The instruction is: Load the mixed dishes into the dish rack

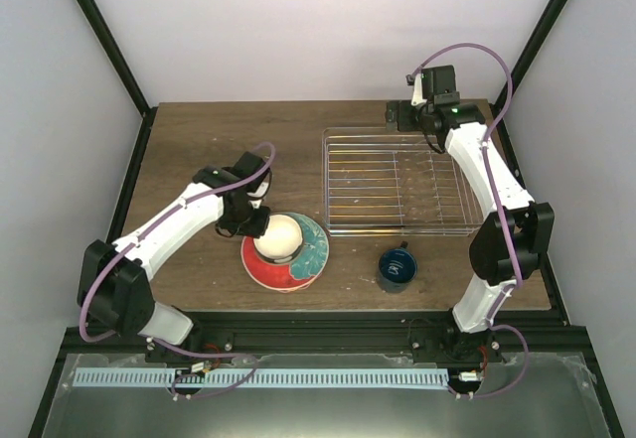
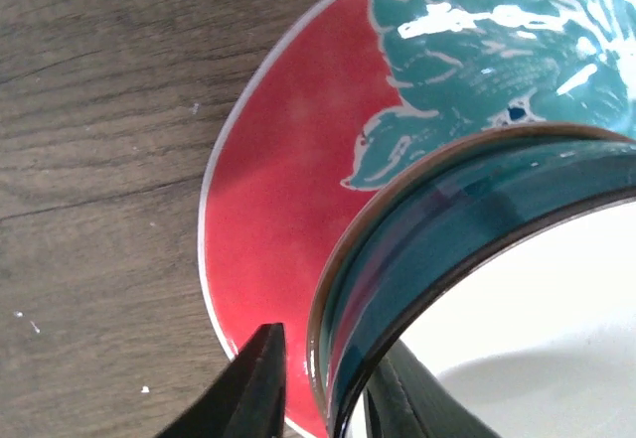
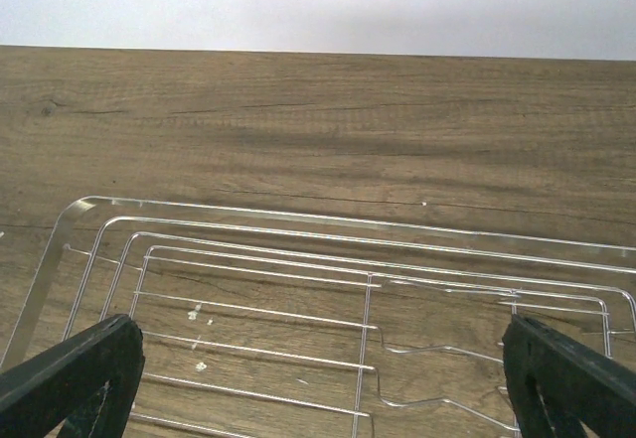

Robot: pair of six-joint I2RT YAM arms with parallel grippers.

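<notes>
Top external: dish rack (image 1: 397, 231) bare; cream bowl (image 1: 278, 236), plate (image 1: 268, 274), mug (image 1: 397, 269) unloaded beside it; left claw (image 2: 323, 378) astride bowl rim, clamp unclear; right claw (image 3: 318, 334) apart.

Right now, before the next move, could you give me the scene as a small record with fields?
plate: red and teal, flat on the table
bowl: cream inside, on the plate
rack: holds no dishes
mug: dark blue, on the table, near the rack
left tool: fingers astride the bowl rim; grip uncertain
right tool: open, over the rack, empty
</notes>
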